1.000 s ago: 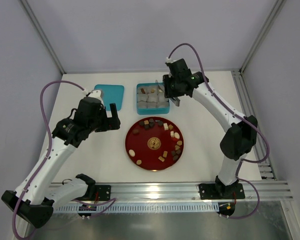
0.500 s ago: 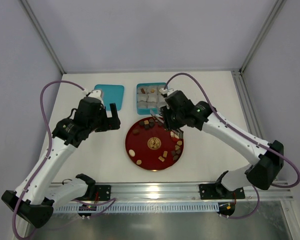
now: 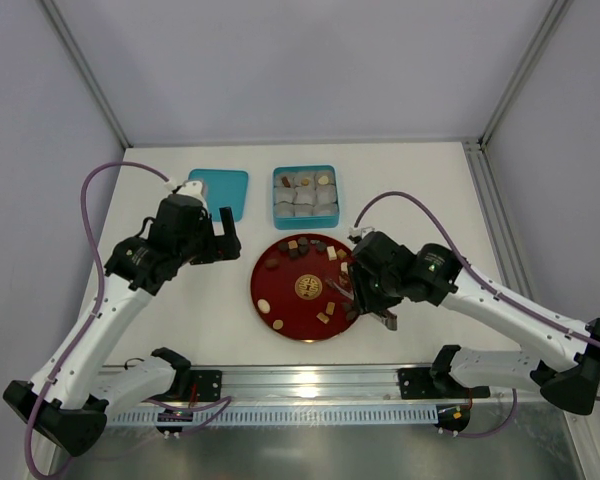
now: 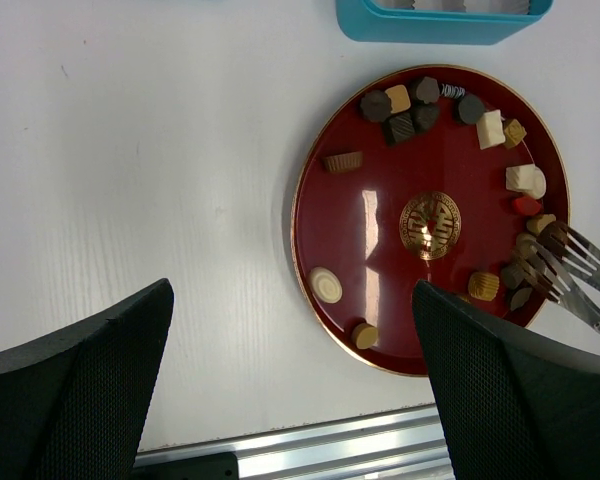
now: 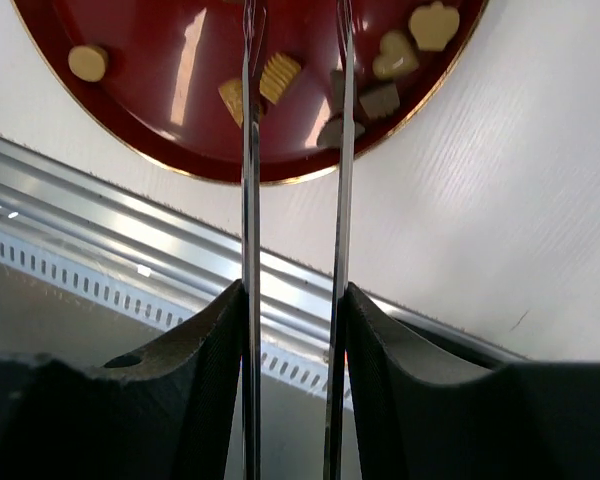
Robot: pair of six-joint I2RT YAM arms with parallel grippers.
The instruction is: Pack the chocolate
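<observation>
Chocolate point(image 4: 398, 127) pieces, dark, light brown and cream, are scattered on the red plate point(image 4: 380, 290) in the middle of the tabletop point(image 3: 420, 200). A few more are seen in paper cups point(image 3: 302, 197) inside the teal box point(image 3: 277, 200) behind it. The right claw point(image 4: 542, 248) is placed over the plate's right rim, its 2 thin tines narrowly parted among the pieces; whether 1 is gripped cannot be told. The left claw point(image 3: 225, 238) is spread wide above the tabletop, left of the plate.
</observation>
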